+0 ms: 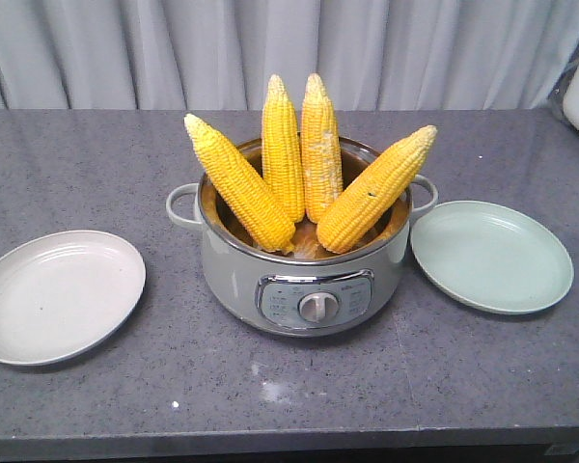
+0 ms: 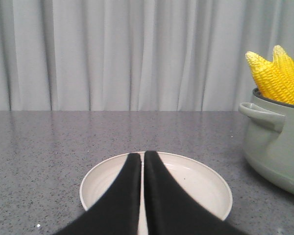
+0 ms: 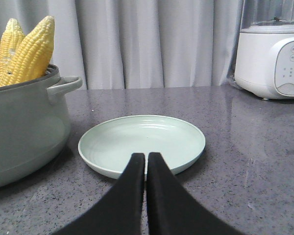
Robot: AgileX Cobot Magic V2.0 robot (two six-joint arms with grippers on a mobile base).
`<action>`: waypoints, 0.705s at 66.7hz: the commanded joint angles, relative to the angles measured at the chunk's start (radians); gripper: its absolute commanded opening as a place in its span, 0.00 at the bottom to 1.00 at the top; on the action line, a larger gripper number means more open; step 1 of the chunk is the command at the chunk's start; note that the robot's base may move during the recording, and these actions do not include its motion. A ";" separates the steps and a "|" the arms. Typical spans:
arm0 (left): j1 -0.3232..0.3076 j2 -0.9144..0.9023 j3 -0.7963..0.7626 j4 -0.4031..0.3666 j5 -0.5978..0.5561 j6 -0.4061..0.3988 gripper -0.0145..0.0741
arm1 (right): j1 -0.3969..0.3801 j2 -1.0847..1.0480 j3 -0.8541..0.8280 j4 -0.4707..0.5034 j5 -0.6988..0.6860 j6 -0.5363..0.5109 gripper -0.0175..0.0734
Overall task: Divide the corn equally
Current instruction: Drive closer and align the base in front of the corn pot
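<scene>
While four corn (image 1: 283, 154) cobs stand tips-up in the grey pot (image 1: 232, 270) on the worktop (image 1: 96, 164), a white plate (image 1: 58, 294) lies left of it and a green plate (image 1: 492, 256) lies right. The left pincer (image 2: 143, 155) points at the white plate, tips together. The right pincer (image 3: 146, 156) points at the green plate, tips together too.

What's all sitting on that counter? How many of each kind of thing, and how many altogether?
Corn cobs: 4
Plates: 2, a cream plate and a green plate
Pot: 1
White appliance: 1
Total: 8
</scene>
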 commanded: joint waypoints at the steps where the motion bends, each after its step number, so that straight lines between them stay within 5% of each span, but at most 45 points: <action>1: 0.003 -0.015 0.013 -0.002 -0.065 -0.007 0.16 | -0.003 -0.003 0.010 -0.006 -0.076 -0.010 0.19; 33: 0.003 -0.015 -0.027 -0.002 -0.090 -0.009 0.16 | -0.003 -0.003 -0.010 0.011 -0.128 0.002 0.19; 47: 0.003 0.058 -0.279 -0.001 0.033 -0.004 0.16 | -0.001 0.093 -0.255 0.018 0.106 -0.047 0.19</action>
